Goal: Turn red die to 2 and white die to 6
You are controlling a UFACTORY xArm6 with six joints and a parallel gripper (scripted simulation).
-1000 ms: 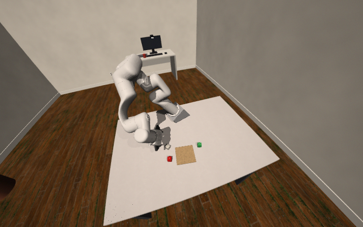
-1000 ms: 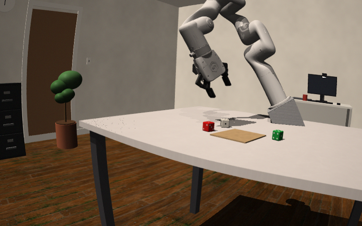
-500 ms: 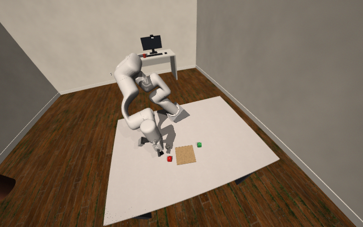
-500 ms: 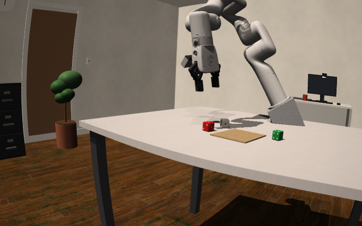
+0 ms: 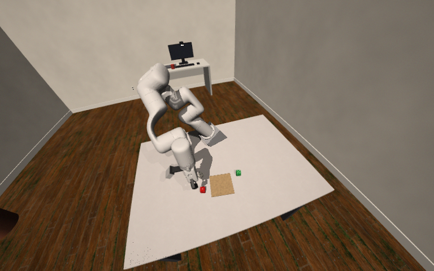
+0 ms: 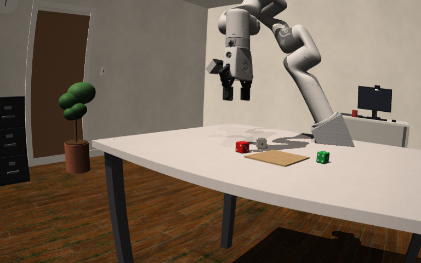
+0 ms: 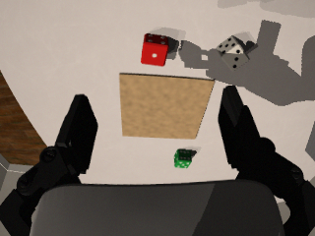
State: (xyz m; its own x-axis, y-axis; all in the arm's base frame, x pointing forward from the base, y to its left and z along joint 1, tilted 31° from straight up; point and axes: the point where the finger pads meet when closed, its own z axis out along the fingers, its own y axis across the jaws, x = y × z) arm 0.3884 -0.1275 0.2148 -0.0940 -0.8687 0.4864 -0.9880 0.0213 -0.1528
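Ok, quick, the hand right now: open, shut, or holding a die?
Hand: open, holding nothing, up in the air above the table.

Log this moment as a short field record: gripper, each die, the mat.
gripper: open, holding nothing, pointing down, well above the table
red die: on the table, off the mat, near one corner of it
white die: on the table, off the mat, behind the red die in the exterior view
green die: on the table, beyond the mat's opposite side
mat: flat, no die on it
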